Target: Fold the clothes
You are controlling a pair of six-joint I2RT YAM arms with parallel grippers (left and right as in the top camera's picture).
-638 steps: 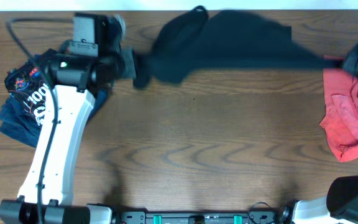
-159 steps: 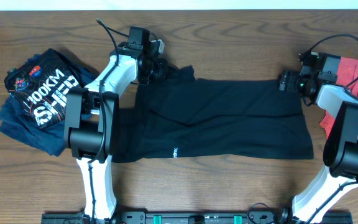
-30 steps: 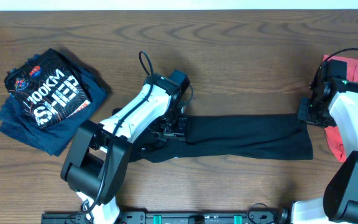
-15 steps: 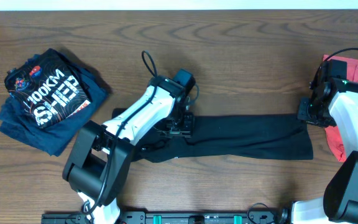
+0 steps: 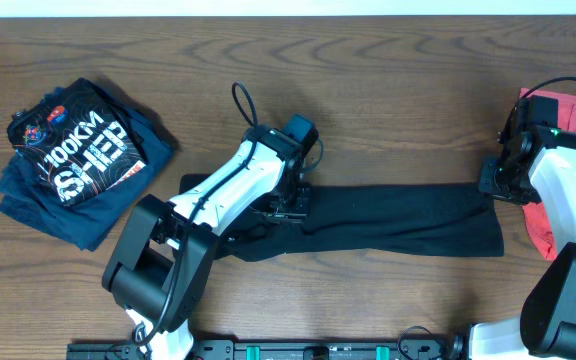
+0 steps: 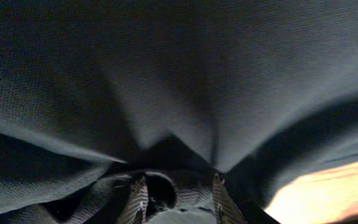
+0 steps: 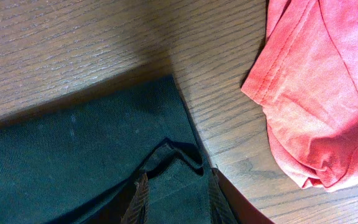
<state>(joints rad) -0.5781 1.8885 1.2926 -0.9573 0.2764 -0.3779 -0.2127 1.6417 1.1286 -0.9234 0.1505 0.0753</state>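
Fabric of black tee (image 5: 398, 215) under part-open left tool (image 6: 178, 193) and right tool (image 7: 178, 185); table (image 5: 368, 100) beneath.

The tabletop (image 5: 388, 90) is brown wood grain, smooth with a low sheen. The black tee (image 5: 408, 215) is matt knitted cloth, soft and creased, its fine weave plain in the left wrist view. Left of the black tee, the navy tee (image 5: 78, 160) is matt cloth with a flat white and red print. Right of the black tee, the red tee (image 7: 316, 81) is faded, slightly fuzzy cloth with stitched hems. Over the black tee, the left arm (image 5: 233, 185) wears glossy white plastic shells and matt black joints; the left pincer (image 6: 178, 199) shows ribbed tips
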